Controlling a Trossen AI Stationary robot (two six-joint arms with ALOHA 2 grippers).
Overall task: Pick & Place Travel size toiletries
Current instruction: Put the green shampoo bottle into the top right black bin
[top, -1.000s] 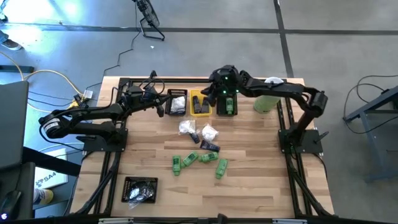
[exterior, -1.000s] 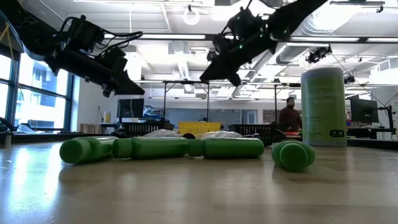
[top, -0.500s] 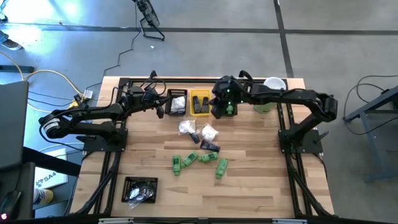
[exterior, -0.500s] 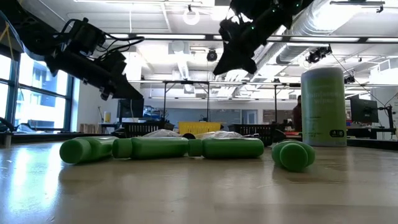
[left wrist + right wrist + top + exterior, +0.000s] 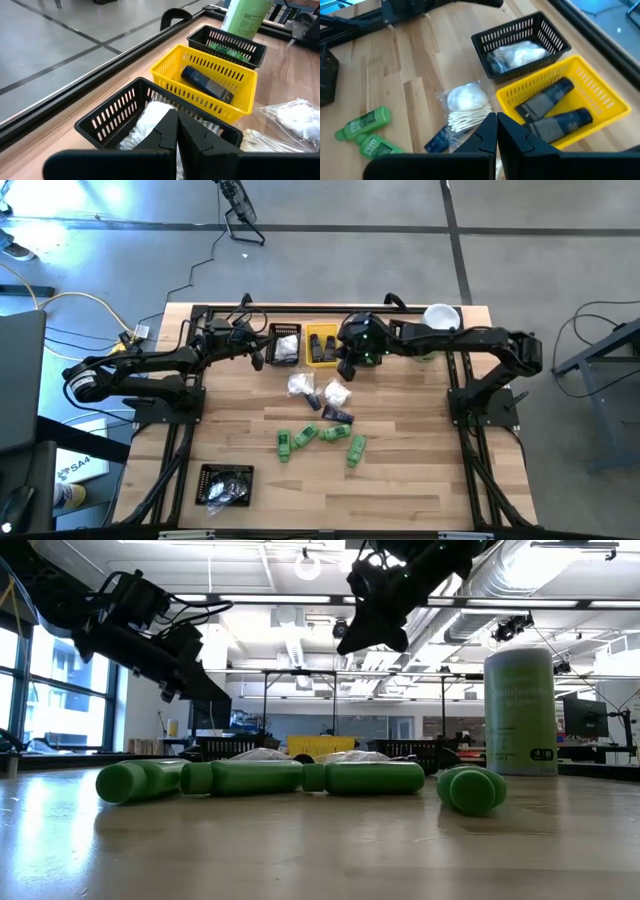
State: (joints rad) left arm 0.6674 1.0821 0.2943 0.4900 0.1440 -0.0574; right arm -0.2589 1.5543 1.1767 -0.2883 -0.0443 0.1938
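The left arm (image 5: 140,368) reaches from its base at the table's left edge toward the back of the table, with the left gripper (image 5: 177,131) held above the surface, its two dark fingers pressed together and holding nothing. The right arm (image 5: 460,340) stretches from the right side across the back of the table toward the middle. The right gripper (image 5: 496,131) hangs high over the table, tilted downward, fingers closed flat against each other and empty.

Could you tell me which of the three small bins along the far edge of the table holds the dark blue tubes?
The yellow bin, the middle of the three: two dark blue tubes lie in it. The black bin beside it holds white packets; the other black bin holds green bottles.
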